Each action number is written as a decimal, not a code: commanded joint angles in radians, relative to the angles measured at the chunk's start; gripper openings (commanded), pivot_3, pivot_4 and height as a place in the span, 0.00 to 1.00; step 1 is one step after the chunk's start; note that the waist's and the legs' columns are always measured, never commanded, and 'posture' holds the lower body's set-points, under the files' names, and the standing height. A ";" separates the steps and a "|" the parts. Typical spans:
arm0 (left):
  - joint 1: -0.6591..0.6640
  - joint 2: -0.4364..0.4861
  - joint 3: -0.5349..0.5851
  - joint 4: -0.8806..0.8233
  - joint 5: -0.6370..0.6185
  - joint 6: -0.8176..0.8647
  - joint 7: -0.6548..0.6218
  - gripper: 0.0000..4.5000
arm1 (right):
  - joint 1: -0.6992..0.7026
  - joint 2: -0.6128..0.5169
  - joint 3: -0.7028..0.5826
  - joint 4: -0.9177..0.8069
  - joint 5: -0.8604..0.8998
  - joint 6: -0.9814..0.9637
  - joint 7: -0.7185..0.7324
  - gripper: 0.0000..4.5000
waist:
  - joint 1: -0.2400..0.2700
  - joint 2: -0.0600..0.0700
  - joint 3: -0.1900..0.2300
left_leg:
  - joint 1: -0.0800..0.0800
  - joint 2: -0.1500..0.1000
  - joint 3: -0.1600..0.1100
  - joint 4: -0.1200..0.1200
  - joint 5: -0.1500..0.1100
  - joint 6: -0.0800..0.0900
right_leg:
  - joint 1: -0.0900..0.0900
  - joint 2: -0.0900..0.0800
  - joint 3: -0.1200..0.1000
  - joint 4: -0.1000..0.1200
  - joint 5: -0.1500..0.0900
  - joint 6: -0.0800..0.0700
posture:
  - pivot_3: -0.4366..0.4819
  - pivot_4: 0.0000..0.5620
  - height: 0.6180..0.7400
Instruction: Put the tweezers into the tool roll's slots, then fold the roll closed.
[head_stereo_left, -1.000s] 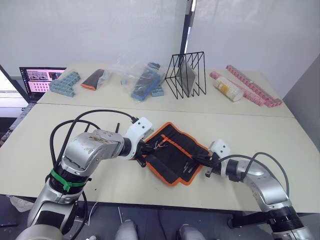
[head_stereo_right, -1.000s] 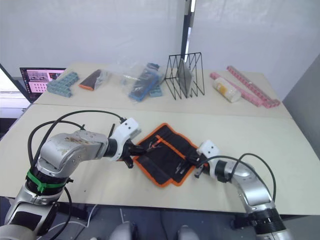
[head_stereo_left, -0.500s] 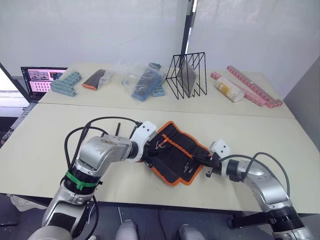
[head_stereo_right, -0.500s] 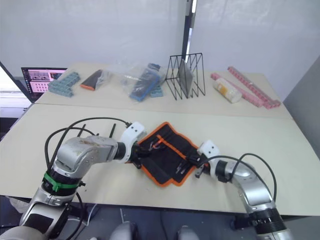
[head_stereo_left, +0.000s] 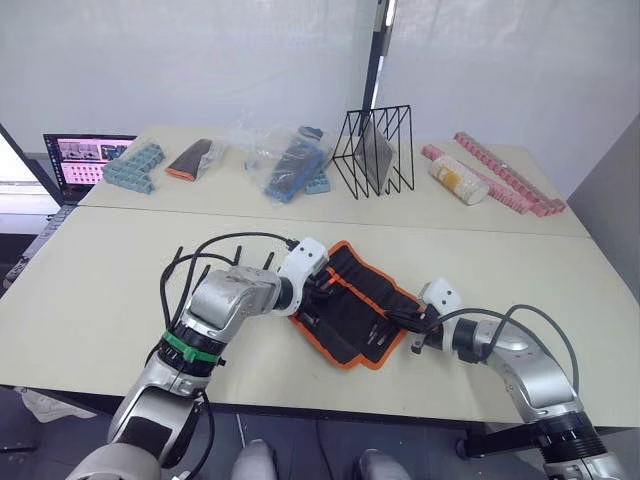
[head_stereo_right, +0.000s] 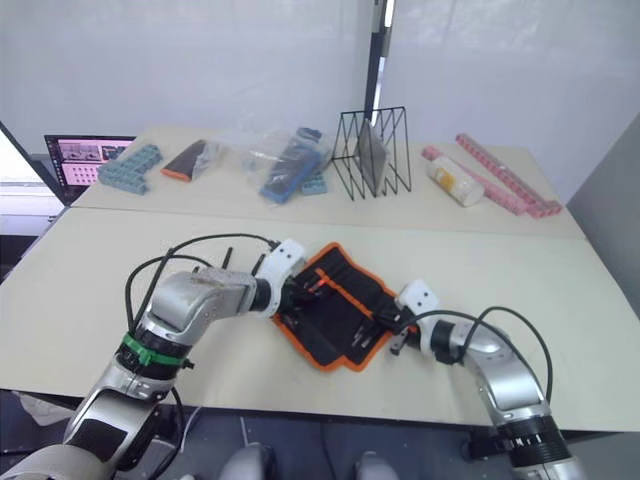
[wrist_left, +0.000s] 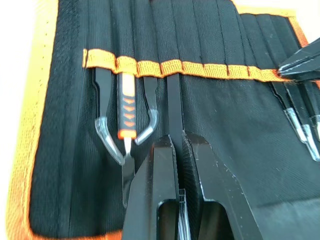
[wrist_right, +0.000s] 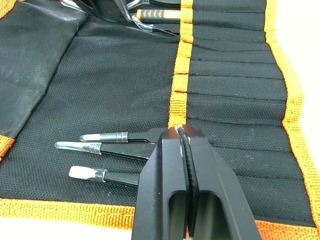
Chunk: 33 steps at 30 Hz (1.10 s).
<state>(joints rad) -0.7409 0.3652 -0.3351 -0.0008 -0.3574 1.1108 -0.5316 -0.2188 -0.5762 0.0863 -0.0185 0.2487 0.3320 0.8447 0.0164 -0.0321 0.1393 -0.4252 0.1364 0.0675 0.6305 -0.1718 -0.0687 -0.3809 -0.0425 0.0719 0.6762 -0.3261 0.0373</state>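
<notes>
Black fabric tool roll (head_stereo_left: 352, 305) lies open; left gripper (wrist_left: 176, 150) pinches a slim tweezer (wrist_left: 173, 107) at its slot (wrist_left: 172, 67). Right gripper (wrist_right: 181, 137) is closed on the orange stripe (wrist_right: 178, 90). Tweezers look stiff, light, probably slippery; grip mid-shaft.

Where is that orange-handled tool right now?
The orange-handled tool sits in the tool roll, between two curved tweezers, beside the left pincer.

Silver arms, black cables, white wrist housings, green left-arm band

No readable text, label, brand, number or sign anywhere; laptop screen (head_stereo_left: 85, 158) too small to make out.
</notes>
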 joint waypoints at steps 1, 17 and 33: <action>-0.041 -0.019 -0.034 0.044 0.050 -0.075 -0.019 0.00 | 0.022 0.000 0.026 0.055 -0.031 0.026 -0.004 0.01 | 0.000 0.000 0.000 | 0.000 0.000 0.000 0.000 0.000 0.000 | 0.000 0.000 0.000 0.000 0.000 0.000 | 0.48 0.27 0.78; -0.070 -0.162 -0.054 0.337 0.228 -0.346 0.003 0.00 | 0.027 0.014 0.027 0.061 -0.031 0.040 -0.023 0.01 | 0.002 0.001 -0.002 | 0.004 -0.003 -0.006 0.000 0.001 0.001 | 0.013 0.000 -0.001 -0.010 -0.001 0.002 | 0.48 0.27 0.78; -0.047 -0.071 -0.004 0.007 0.178 -0.044 -0.056 0.98 | -0.025 0.028 0.052 0.135 -0.045 0.025 -0.022 0.00 | -0.018 0.003 -0.002 | 0.004 -0.007 -0.013 -0.003 0.001 0.002 | 0.013 0.001 0.000 -0.010 -0.002 0.003 | 0.48 0.27 0.78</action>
<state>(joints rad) -0.7765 0.2781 -0.3779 0.0898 -0.1611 0.9989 -0.5817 -0.2695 -0.5453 0.1137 0.0428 0.2480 0.3316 0.8323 -0.0021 -0.0294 0.1371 -0.4214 0.1292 0.0541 0.6278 -0.1706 -0.0671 -0.3684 -0.0412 0.0720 0.6666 -0.3277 0.0400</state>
